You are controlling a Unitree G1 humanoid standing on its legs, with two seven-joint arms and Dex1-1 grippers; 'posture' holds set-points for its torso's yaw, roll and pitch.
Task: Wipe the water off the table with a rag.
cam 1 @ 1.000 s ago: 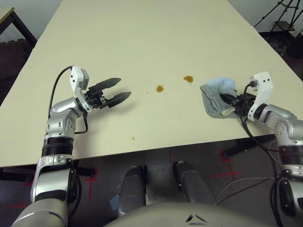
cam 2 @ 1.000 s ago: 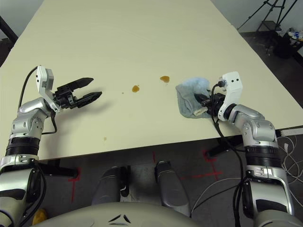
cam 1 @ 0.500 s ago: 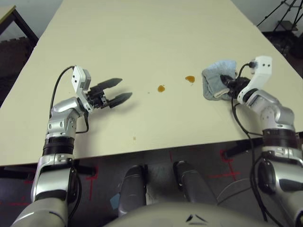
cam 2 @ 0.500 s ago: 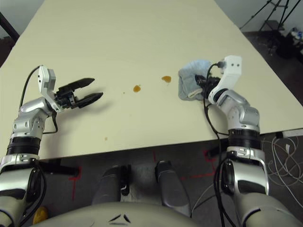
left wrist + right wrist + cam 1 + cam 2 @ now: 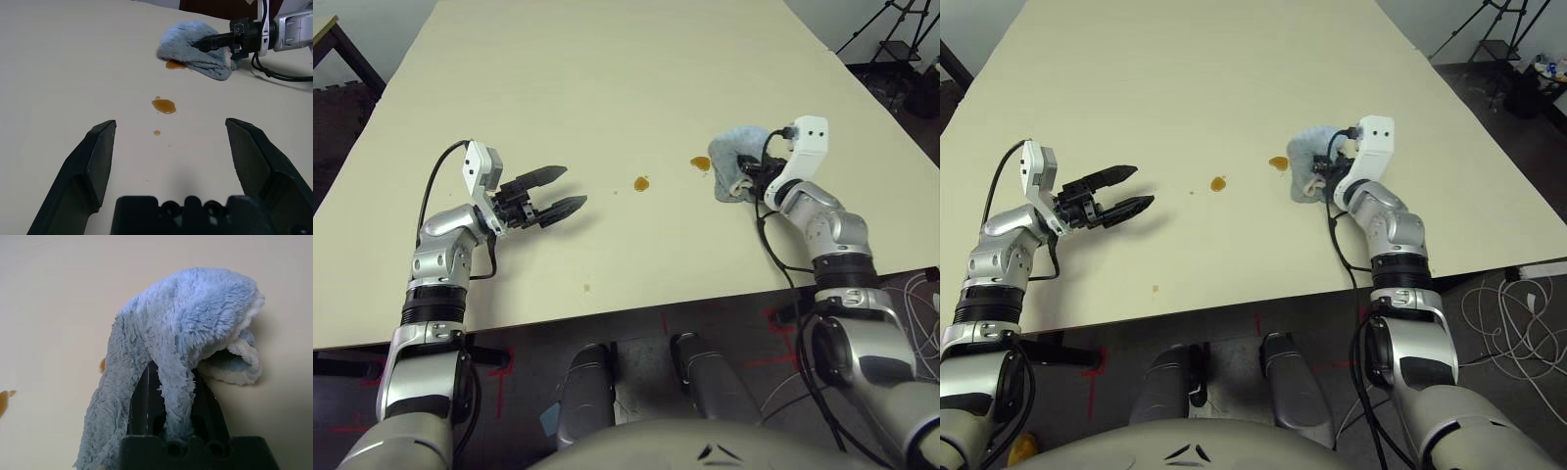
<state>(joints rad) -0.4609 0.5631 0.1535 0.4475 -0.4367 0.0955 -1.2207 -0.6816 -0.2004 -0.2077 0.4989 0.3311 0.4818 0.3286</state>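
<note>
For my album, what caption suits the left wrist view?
Open left gripper faces two amber spots while right gripper drags the blue rag.

The dark floor (image 5: 636, 333) beneath the near edge of the furniture carries red painted cross marks (image 5: 781, 328). Pale loose cables (image 5: 1513, 299) lie coiled on it at the right. A black tripod stand (image 5: 891, 34) rises in the far right corner, with small cluttered items (image 5: 1552, 70) close by that are too small to identify. At the far left, the corner of a second dark-legged table (image 5: 337, 44) juts in against a pale wall (image 5: 386, 20).
</note>
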